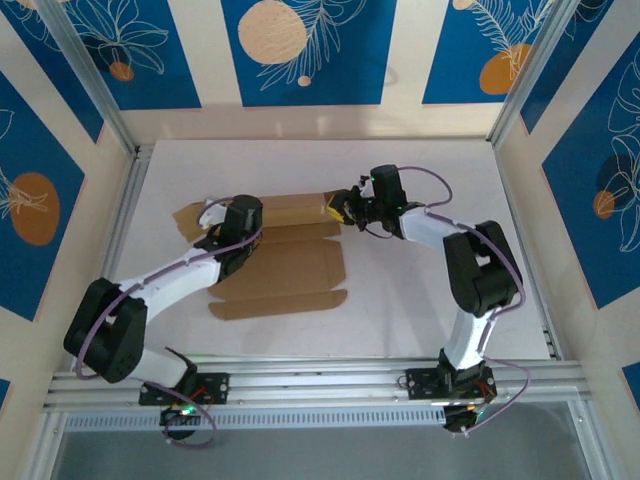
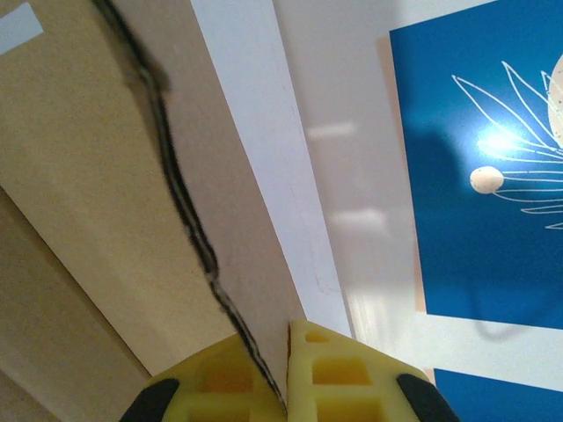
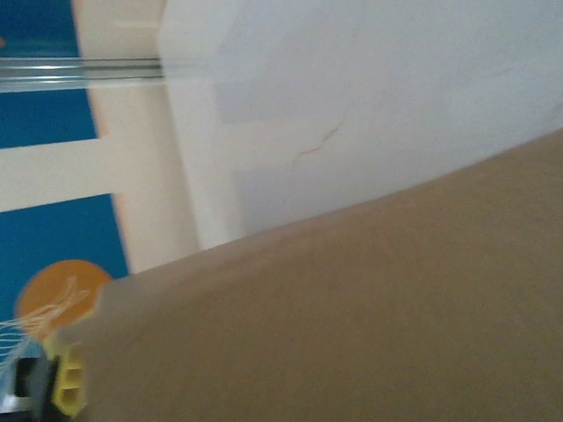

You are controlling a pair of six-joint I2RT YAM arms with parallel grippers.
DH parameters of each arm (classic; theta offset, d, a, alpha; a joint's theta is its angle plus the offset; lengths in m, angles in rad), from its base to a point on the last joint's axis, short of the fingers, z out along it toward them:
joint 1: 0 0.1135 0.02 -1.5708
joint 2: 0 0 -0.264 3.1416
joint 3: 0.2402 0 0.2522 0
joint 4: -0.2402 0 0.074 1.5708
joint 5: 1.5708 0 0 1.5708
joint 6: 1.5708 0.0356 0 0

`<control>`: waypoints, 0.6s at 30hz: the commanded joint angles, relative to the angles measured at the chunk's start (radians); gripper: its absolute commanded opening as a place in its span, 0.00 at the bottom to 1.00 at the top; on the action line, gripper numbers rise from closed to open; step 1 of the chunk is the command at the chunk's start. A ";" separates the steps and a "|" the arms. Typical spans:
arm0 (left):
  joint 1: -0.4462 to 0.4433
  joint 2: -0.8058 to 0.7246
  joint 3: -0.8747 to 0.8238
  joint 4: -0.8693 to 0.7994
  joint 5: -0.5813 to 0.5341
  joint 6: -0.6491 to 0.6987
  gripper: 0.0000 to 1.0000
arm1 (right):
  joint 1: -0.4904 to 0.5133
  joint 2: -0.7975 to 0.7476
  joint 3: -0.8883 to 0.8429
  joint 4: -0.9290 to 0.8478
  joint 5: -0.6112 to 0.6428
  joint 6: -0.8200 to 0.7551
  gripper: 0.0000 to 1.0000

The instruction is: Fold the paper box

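The paper box (image 1: 285, 275) lies mid-way across the white table (image 1: 420, 300). It is plain brown corrugated card, with a notched near flap lying flat, the base panel behind it and the far panel between the grippers. The left gripper (image 2: 283, 356) is pinched closed on the card's edge (a yellow pad on either side). The right gripper (image 1: 343, 210) sits at the far panel's right end; its jaws are partly open.

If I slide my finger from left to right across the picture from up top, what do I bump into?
left arm's elbow → paper box → right gripper → right arm's elbow
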 commanded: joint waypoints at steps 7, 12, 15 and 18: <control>0.015 0.007 0.088 -0.254 0.029 -0.133 0.00 | -0.036 -0.155 -0.074 -0.296 0.248 -0.286 0.18; 0.030 0.060 0.194 -0.375 0.069 -0.213 0.00 | -0.053 -0.179 -0.152 -0.176 0.114 -0.238 0.17; 0.035 0.103 0.244 -0.427 0.091 -0.264 0.00 | -0.037 -0.141 -0.117 -0.184 0.104 -0.301 0.25; 0.041 0.137 0.278 -0.461 0.102 -0.287 0.00 | -0.029 -0.070 -0.074 -0.218 0.130 -0.364 0.35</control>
